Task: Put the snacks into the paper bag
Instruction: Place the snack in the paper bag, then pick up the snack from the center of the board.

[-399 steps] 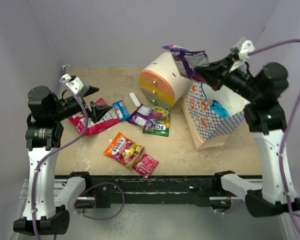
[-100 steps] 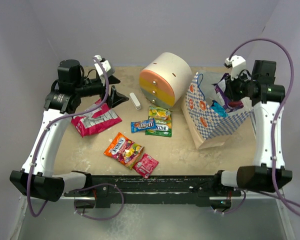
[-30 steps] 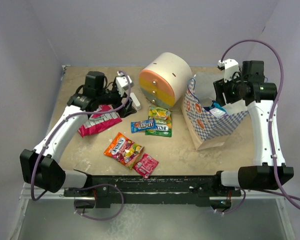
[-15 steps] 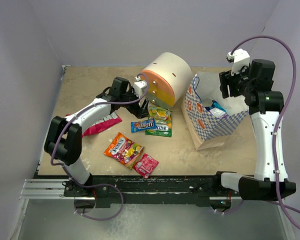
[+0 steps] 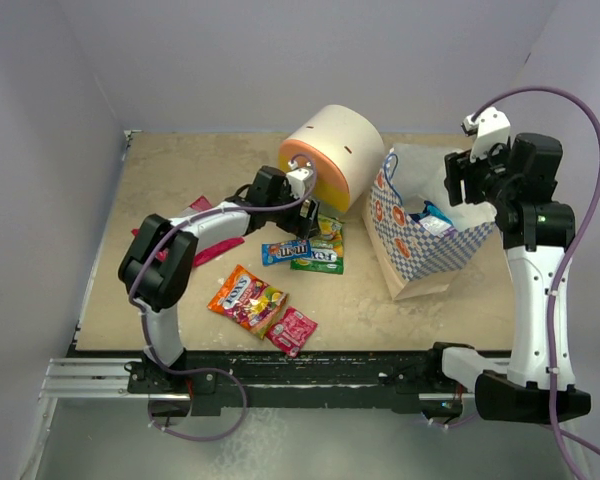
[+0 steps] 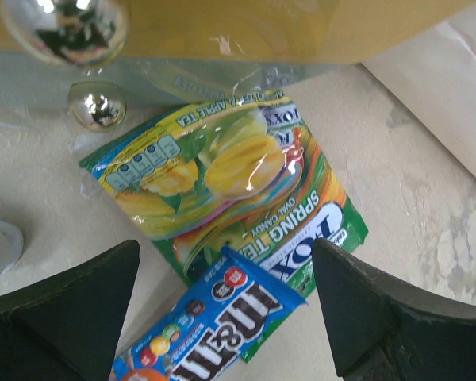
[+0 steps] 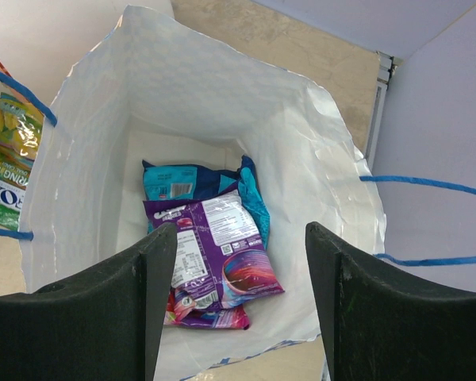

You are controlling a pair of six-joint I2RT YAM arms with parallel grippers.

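Note:
My left gripper [image 5: 308, 212] is open, low over the green snack packet [image 5: 320, 248] beside the blue snack packet [image 5: 286, 250]. In the left wrist view its fingers [image 6: 79, 309] stand either side of the blue packet [image 6: 206, 325], which overlaps the green packet [image 6: 230, 175]; nothing is held. The right gripper [image 5: 462, 190] hangs open and empty over the paper bag [image 5: 420, 255]. Inside the bag [image 7: 222, 103] lie a purple packet [image 7: 214, 246], a blue one [image 7: 194, 181] and a pink one [image 7: 210, 317]. An orange packet [image 5: 246, 298] and a pink packet [image 5: 292, 330] lie near the front.
The cream round drawer unit [image 5: 330, 160] stands just behind my left gripper, its silver knobs [image 6: 95, 107] close in the left wrist view. A red-and-silver packet [image 5: 185, 255] lies partly under my left arm. Blue cord handles [image 7: 428, 184] stick out from the bag's rim.
My left arm has reached rightward from the red-and-silver packet to the green and blue packets. The right gripper has moved down and right, over the bag's mouth, and opened.

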